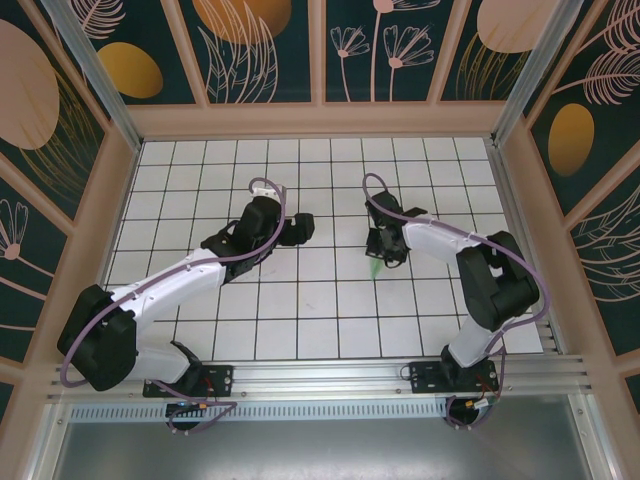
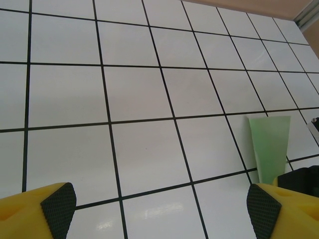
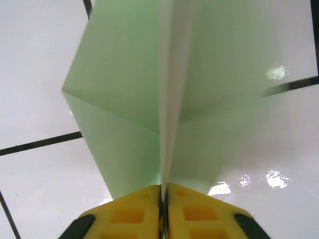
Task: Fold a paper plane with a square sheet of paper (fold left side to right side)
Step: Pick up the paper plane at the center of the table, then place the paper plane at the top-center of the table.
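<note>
At the bottom of the top view, the two arm bases sit on a metal rail (image 1: 320, 375) along the near edge of the white grid table (image 1: 300, 330). The left arm runs from the lower left up towards the middle of the frame. The right arm rises at the lower right and bends back towards the centre.

The right gripper (image 3: 163, 191) points down at the table just right of centre. In its wrist view the yellow fingers (image 3: 124, 216) are pressed together at the bottom of the frame. They pinch the raised centre ridge of the pale green paper plane (image 3: 124, 99). The folded paper spreads out to both sides of the ridge and runs up out of the top of the frame, lying over the white tiles.

The left gripper (image 2: 162, 205) is left of centre in the top view, a short way from the right one. Its jaws stand wide apart with only bare tiles between the black pads (image 2: 60, 204). In its wrist view the green paper shows at the right edge as a narrow strip, apart from the left fingers.

Beyond both grippers, more tiles reach a wooden frame and dark patterned walls (image 1: 260, 50) across the top of the frame.
</note>
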Controlling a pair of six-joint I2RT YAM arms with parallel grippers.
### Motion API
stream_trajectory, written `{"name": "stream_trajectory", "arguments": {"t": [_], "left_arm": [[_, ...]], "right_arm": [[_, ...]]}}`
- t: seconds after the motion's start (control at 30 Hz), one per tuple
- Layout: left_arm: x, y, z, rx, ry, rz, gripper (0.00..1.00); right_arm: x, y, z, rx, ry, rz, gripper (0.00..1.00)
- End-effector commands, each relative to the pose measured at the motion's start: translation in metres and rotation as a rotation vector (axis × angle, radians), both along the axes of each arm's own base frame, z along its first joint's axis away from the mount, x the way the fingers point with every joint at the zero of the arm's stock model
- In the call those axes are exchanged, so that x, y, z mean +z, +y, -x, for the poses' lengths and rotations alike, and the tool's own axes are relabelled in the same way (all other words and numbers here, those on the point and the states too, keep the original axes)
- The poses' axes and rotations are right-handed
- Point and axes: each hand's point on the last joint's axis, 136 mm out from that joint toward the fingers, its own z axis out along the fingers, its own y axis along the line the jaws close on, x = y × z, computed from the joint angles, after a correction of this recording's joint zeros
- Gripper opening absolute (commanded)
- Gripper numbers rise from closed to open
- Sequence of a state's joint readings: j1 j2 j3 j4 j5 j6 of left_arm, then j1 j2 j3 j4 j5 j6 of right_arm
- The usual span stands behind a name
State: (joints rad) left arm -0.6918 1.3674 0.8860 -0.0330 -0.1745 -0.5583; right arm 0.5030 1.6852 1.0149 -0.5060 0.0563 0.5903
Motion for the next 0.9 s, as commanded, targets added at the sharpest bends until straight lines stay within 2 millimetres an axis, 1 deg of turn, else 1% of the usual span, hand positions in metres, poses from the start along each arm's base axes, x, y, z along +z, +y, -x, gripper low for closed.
{"name": "stream_trajectory", "arguments": {"t": [0.0, 0.13, 0.17, 0.23, 0.37, 0.47, 0.57, 0.73, 0.8, 0.87], "left_arm": [[0.012, 0.012, -0.002, 0.040, -0.037, -0.010, 0.92], [0.016, 0.021, 0.003, 0.061, -0.052, -0.026, 0.96], [0.017, 0.024, 0.004, 0.068, -0.055, -0.028, 0.98], [0.018, 0.029, 0.007, 0.081, -0.058, -0.030, 0.98], [0.018, 0.035, 0.012, 0.089, -0.056, -0.030, 0.98], [0.017, 0.037, 0.015, 0.089, -0.049, -0.032, 0.98], [0.016, 0.037, 0.016, 0.087, -0.041, -0.035, 0.99], [0.014, 0.034, 0.016, 0.079, -0.030, -0.036, 0.99], [0.014, 0.033, 0.015, 0.076, -0.028, -0.034, 0.98], [0.013, 0.033, 0.014, 0.074, -0.025, -0.035, 0.99]], "right_arm": [[0.016, -0.002, -0.019, 0.057, -0.045, 0.022, 0.06], [0.030, -0.001, -0.045, 0.158, -0.061, 0.031, 0.07], [0.032, 0.000, -0.054, 0.187, -0.061, 0.046, 0.07], [0.033, 0.000, -0.070, 0.229, -0.062, 0.085, 0.07], [0.025, 0.001, -0.100, 0.273, -0.050, 0.131, 0.09], [0.017, 0.005, -0.114, 0.281, -0.037, 0.101, 0.11], [0.007, 0.009, -0.121, 0.295, -0.013, 0.096, 0.13], [-0.007, 0.007, -0.120, 0.282, 0.015, 0.099, 0.17], [-0.010, 0.012, -0.118, 0.289, 0.023, 0.069, 0.19], [-0.012, 0.012, -0.117, 0.286, 0.025, 0.069, 0.20]]}}
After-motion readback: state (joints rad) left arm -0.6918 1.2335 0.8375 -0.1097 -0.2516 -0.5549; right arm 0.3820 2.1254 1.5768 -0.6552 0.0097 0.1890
